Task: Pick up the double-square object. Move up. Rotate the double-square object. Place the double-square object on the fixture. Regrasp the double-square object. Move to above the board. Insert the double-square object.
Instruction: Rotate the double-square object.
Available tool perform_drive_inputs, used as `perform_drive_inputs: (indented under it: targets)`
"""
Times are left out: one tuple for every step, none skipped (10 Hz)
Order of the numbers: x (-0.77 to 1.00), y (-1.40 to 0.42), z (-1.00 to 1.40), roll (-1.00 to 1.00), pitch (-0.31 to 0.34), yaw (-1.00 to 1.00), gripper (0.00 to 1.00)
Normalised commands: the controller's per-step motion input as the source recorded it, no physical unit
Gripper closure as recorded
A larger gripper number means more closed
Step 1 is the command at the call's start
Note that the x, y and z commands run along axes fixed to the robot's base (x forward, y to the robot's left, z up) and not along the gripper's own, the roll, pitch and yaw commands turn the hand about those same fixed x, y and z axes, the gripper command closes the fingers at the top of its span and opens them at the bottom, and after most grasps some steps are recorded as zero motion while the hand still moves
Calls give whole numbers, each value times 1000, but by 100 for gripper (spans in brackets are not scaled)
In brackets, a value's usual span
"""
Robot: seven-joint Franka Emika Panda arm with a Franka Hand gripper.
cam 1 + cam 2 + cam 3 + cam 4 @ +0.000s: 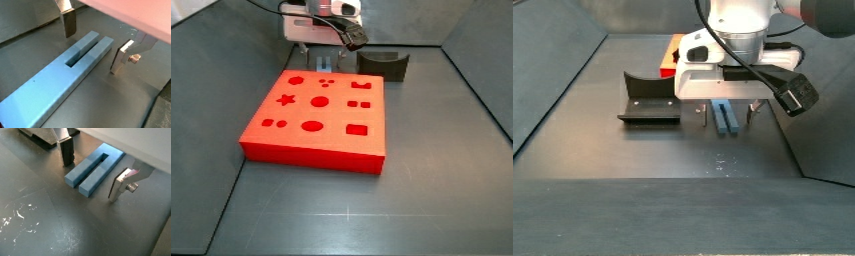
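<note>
Even, bright light; soft shadows; slight blur

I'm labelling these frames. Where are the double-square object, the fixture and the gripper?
double-square object (53,85): wrist view, top face.
fixture (648,104): side view, base plate.
gripper (92,175): wrist view, midway between fingertips, jaws straddling the bar.
</note>
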Motion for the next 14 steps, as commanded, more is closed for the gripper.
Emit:
perform_drive_inputs:
  targets:
    - [12,10,-172,-129,-35,9,0]
    - [13,10,-173,-129,-35,9,0]
    - [13,10,-172,-128,-35,9,0]
    - [13,10,-171,-128,-35,9,0]
    - [13,10,-171,-127,-35,8,0]
    - [13,10,-171,-126,-35,8,0]
    - [13,10,-171,-125,-35,7,0]
    - [13,10,-171,-124,-34,6,0]
    - [13,9,-171,-123,-34,5,0]
    - [13,9,-171,-123,-34,5,0]
    - [13,9,-171,-123,-34,5,0]
    - [13,9,-171,-122,-34,5,0]
    - [13,9,-171,-122,-34,5,0]
    - [13,9,-171,-122,-34,5,0]
